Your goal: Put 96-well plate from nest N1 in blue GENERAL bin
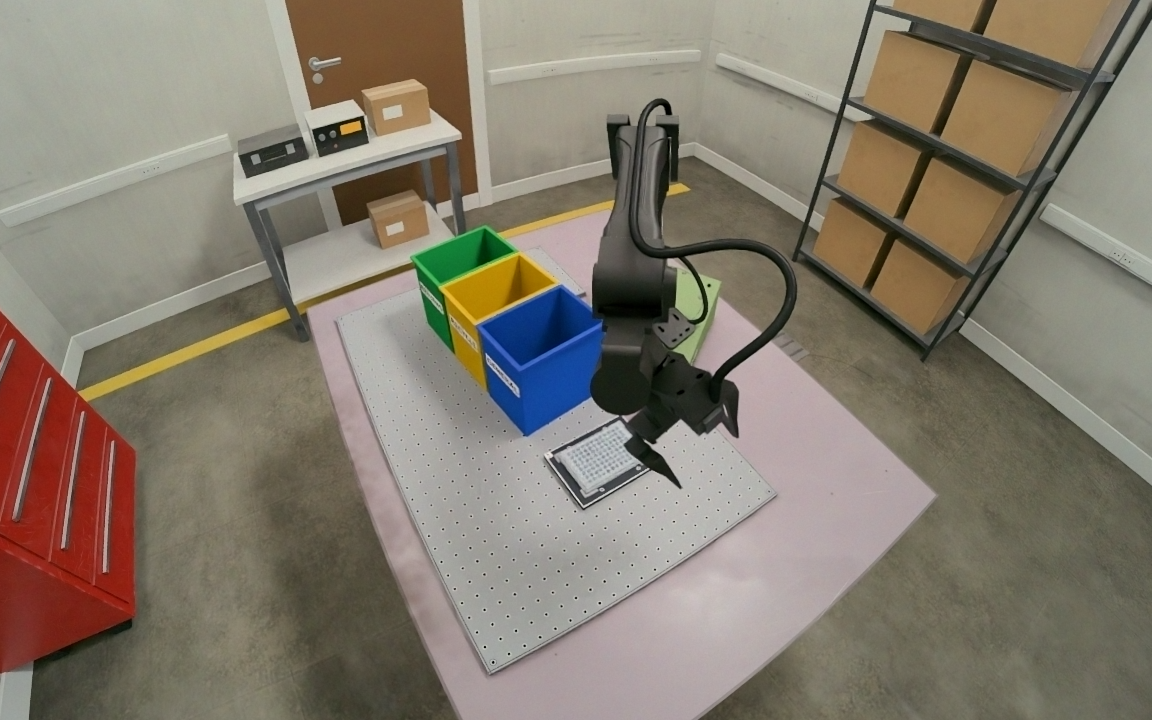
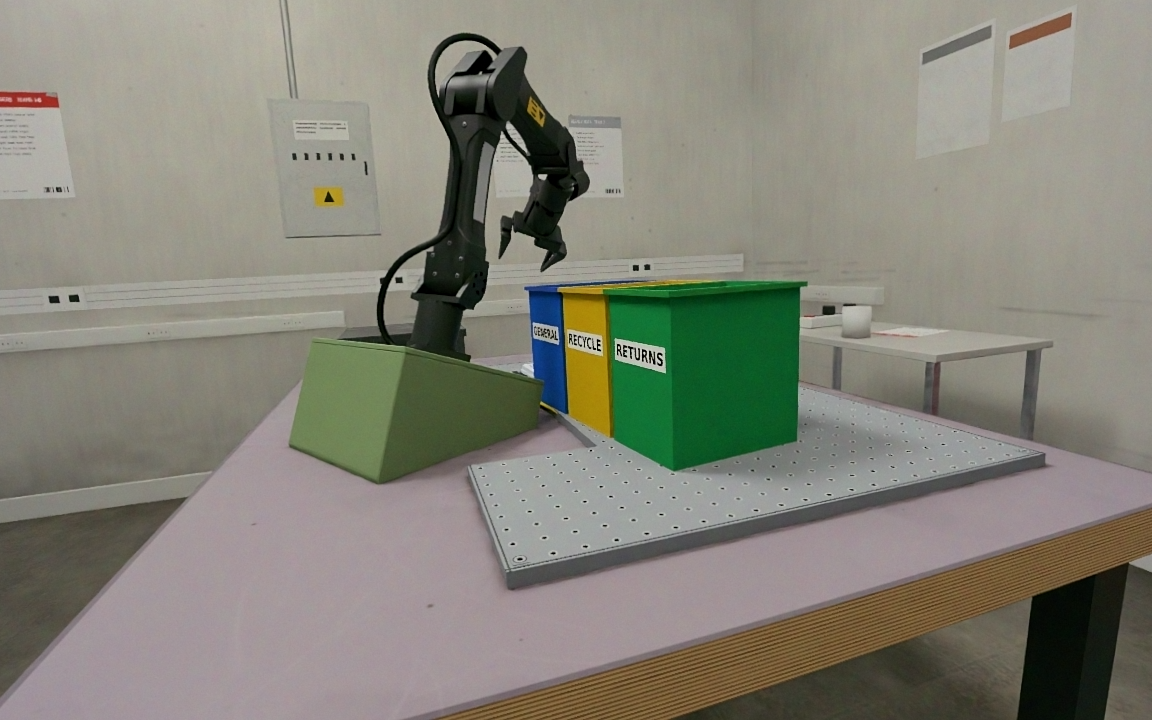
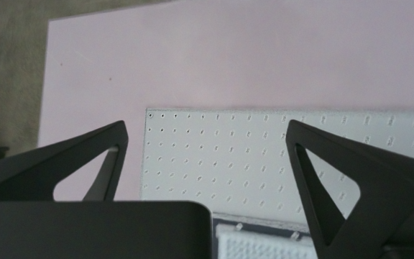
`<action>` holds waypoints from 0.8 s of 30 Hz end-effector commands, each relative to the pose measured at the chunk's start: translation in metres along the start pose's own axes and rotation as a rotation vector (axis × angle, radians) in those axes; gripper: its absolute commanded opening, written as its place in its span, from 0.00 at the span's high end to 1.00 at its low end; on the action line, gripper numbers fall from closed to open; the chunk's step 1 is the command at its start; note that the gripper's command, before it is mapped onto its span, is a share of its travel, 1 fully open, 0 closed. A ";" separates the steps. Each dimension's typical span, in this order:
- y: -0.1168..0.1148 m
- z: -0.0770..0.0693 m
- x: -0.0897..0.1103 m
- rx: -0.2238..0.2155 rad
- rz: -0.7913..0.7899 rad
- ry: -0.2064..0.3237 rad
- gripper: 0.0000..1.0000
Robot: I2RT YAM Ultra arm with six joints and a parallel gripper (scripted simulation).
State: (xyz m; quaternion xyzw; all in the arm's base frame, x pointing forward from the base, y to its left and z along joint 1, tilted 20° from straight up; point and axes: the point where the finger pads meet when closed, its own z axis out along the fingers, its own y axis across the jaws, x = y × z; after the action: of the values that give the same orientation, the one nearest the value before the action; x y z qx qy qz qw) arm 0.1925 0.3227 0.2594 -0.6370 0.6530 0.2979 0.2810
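Observation:
The white 96-well plate (image 1: 598, 454) lies in its black plate nest (image 1: 596, 463) on the perforated board, in front of the blue bin. The blue bin labelled GENERAL (image 1: 542, 353) stands upright at the near end of a row with the yellow bin (image 1: 494, 307) and the green bin (image 1: 458, 271). My gripper (image 1: 696, 447) is open and empty, high above the board beside the plate's right edge. In the wrist view my gripper (image 3: 206, 129) has its fingers wide apart over bare board, and the plate's edge (image 3: 264, 244) shows at the bottom. In the exterior view my gripper (image 2: 528, 250) hangs above the blue bin (image 2: 546, 344); the plate is hidden.
The arm stands on a green wedge base (image 2: 401, 402) beside the bins. The yellow bin reads RECYCLE (image 2: 585, 358) and the green one RETURNS (image 2: 701, 371). The perforated board (image 1: 526, 483) lies on a pink table. Shelves with boxes (image 1: 956, 152) stand at the right.

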 end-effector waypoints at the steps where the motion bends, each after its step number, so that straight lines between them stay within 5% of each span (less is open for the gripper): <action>1: 0.006 -0.022 -0.011 0.060 0.110 0.009 0.00; 24: -0.010 -0.061 0.050 0.312 0.689 0.161 0.00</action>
State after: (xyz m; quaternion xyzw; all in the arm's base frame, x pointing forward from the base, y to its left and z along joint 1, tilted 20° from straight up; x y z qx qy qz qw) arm 0.2017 0.2579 0.2414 -0.3961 0.8693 0.2282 0.1880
